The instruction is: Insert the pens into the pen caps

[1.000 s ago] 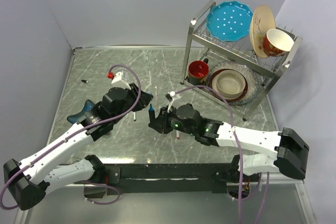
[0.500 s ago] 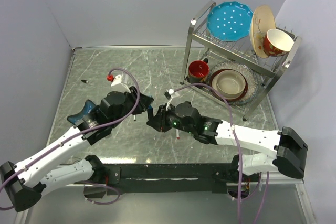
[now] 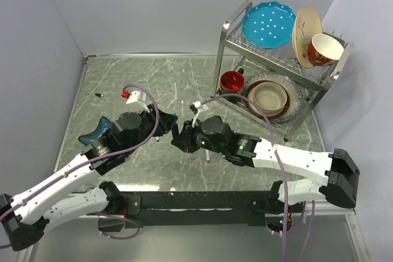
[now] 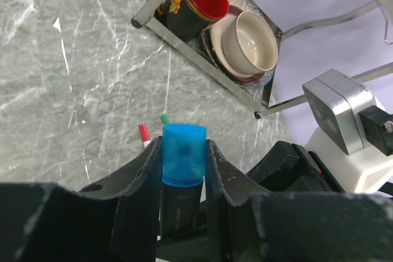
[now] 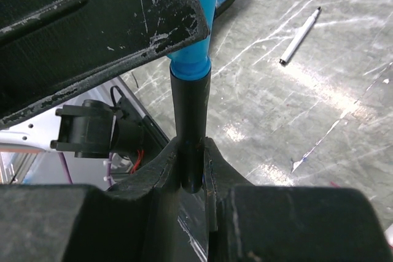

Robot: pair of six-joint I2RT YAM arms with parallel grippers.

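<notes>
My left gripper (image 4: 183, 164) is shut on the blue cap (image 4: 183, 162). My right gripper (image 5: 191, 170) is shut on the lower end of the thick black-barrelled marker (image 5: 190, 121). The blue cap (image 5: 191, 29) sits over the marker's top end, with the barrel (image 4: 181, 210) running down from it. In the top view the two grippers meet nose to nose (image 3: 175, 131) above the table's middle. A red-tipped pen (image 4: 144, 134) and a green-tipped pen (image 4: 164, 118) lie on the table beyond the cap. A white pen (image 5: 299, 36) lies further off. A tiny black cap (image 3: 99, 95) lies at the far left.
A metal dish rack (image 3: 279, 59) stands at the back right with a blue plate, bowls and a red mug (image 3: 232, 82). A dark blue object (image 3: 92, 133) lies on the table beside the left arm. A purple cable (image 3: 147, 99) loops over each arm.
My left gripper has moved up a little. The marker's blue tip, bare a second ago, is now covered by the blue cap.
</notes>
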